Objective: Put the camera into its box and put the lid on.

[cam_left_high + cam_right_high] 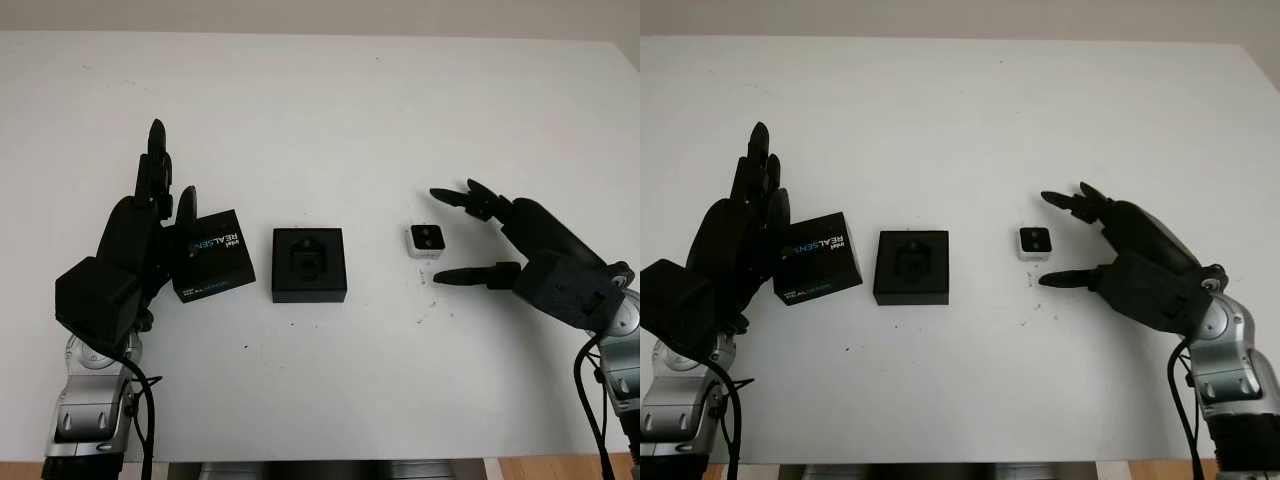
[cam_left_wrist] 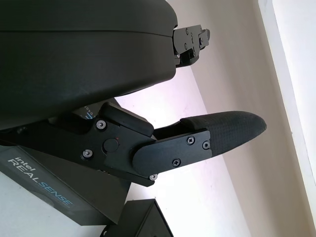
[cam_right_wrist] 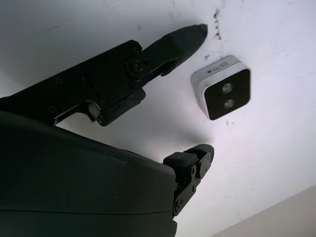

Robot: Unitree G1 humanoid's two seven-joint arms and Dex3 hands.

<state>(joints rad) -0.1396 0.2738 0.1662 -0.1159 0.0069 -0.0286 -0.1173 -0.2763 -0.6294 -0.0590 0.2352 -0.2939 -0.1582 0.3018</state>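
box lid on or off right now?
Off. The box sits open on the table, its moulded insert showing and vacant. The lid lies apart, beside the left hand. The camera is still outside, by the open right hand.

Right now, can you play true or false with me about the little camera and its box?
1. The camera is already inside the box. False: it sits on the table, to the right of the box.
2. The right hand is open, next to the camera. True.
3. The lid is on the box. False: it lies to the left of the box, by the left hand.
4. The box sits between lid and camera. True.
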